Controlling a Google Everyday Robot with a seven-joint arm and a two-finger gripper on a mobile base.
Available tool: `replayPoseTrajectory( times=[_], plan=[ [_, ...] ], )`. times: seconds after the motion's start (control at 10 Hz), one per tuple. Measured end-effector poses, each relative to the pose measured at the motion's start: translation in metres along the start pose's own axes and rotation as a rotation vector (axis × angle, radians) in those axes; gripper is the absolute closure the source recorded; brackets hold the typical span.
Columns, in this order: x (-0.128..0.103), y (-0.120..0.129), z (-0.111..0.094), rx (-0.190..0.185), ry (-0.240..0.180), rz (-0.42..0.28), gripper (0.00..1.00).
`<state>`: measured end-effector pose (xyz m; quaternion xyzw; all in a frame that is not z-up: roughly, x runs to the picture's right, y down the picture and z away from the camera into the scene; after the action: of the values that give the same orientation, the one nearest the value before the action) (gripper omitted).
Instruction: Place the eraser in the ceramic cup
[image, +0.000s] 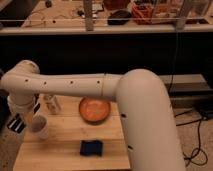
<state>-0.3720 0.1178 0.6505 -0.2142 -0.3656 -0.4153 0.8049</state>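
Observation:
The eraser (91, 148) is a dark blue block lying flat on the wooden table (65, 160), near its front middle. The ceramic cup (39, 127) is small and off-white and stands upright at the table's left side. My white arm reaches across from the right and bends down at the far left. The gripper (17, 123) hangs at the table's left edge, just left of the cup and far from the eraser. It holds nothing that I can see.
A wide orange bowl (95, 110) sits at the middle back of the table. A clear glass jar (52, 104) stands behind the cup. A dark bench with cluttered shelving runs behind. Cables (197, 145) lie on the floor at right.

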Motion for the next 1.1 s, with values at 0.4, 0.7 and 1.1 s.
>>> replayPoseTrajectory(
  times=[0.4, 0.7, 1.1],
  plan=[
    [-0.0001, -0.0004, -0.0002, -0.001, -0.005, -0.002, 0.93],
    [-0.0008, -0.0011, -0.0004, 0.000, -0.011, -0.004, 0.83],
    [-0.0014, -0.0018, -0.0001, -0.001, -0.016, -0.006, 0.92]
  ],
)
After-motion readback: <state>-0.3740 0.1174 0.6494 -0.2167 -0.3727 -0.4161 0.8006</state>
